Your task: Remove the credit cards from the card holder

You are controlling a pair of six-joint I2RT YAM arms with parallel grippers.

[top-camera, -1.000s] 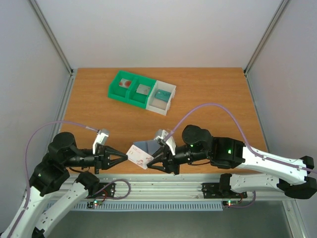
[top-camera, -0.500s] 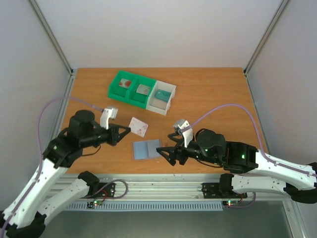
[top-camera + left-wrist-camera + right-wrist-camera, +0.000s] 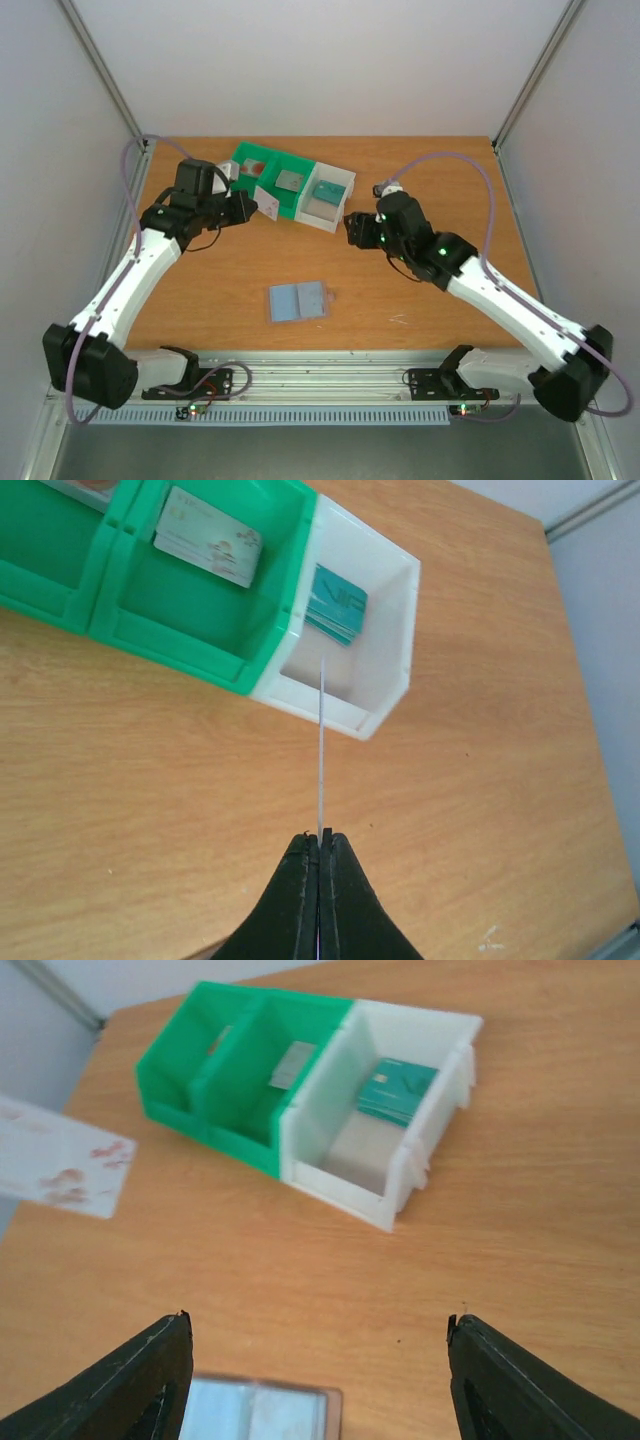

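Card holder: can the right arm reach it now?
Probably yes: the card holder lies open with nothing over it, the right gripper is open and empty, and the left gripper holds a card off by the tray.

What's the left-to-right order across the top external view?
Left gripper, jaws shut on a white card → card holder → right gripper. Tray overlaps several, so omitted.

A green-and-white three-compartment tray (image 3: 322,222) sits upper middle of the top view, on an orange-brown wooden table (image 3: 430,170).
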